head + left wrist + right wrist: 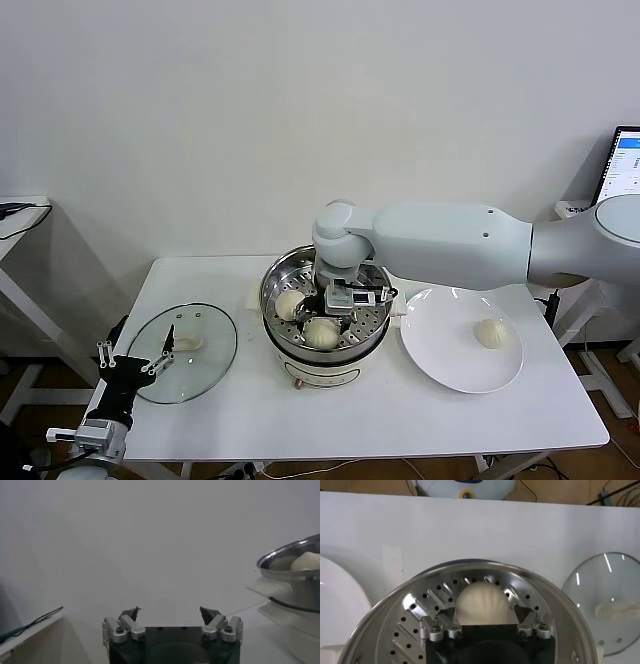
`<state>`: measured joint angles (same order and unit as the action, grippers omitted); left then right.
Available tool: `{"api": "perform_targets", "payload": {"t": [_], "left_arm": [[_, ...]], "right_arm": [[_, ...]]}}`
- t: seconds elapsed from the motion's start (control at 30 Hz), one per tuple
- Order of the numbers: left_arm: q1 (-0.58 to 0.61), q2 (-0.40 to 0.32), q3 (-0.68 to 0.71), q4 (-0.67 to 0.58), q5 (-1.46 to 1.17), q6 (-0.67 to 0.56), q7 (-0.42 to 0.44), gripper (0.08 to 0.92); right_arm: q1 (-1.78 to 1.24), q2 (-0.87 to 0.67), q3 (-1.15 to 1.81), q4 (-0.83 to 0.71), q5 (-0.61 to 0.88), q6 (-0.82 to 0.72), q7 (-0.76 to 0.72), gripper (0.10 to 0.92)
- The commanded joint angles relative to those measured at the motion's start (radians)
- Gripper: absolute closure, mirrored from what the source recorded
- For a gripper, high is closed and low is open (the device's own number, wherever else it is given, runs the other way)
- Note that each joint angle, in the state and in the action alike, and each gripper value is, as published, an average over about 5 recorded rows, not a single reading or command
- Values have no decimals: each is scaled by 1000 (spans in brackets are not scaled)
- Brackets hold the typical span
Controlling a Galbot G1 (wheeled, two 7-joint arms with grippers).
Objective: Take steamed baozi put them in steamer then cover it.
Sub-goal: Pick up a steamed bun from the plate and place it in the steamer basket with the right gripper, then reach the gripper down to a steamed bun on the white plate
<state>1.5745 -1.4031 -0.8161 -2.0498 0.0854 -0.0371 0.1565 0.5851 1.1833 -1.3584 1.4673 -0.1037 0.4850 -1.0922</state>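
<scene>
The steamer (pixel 372 318) stands at the table's middle with two steamed baozi showing in it, one at the left (pixel 290 303) and one at the near side (pixel 321 333). My right gripper (pixel 335 312) reaches down into it. In the right wrist view the right gripper (pixel 484 611) is open, its fingers (pixel 446 615) on either side of a baozi (pixel 484 599) that rests on the perforated tray (pixel 415 625). Another baozi (pixel 490 333) lies on the white plate (pixel 440 345). My left gripper (pixel 130 352) hangs open and empty at the table's left front corner.
The round glass lid (pixel 205 365) lies flat on the table left of the steamer, close to my left gripper; it also shows in the right wrist view (pixel 605 585). The left wrist view shows the open left gripper (pixel 170 611) and the steamer's rim (pixel 280 557).
</scene>
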Motion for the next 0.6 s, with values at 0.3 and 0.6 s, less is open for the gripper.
{"api": "perform_targets", "payload": {"t": [0.3, 0.6], "left_arm": [[1, 1, 33, -20, 10, 1, -8, 177], [4, 3, 56, -32, 21, -1, -13, 177]], "right_arm": [[182, -462, 56, 29, 285, -252, -187, 203], [-172, -707, 318, -135, 108, -438, -290, 203]]}}
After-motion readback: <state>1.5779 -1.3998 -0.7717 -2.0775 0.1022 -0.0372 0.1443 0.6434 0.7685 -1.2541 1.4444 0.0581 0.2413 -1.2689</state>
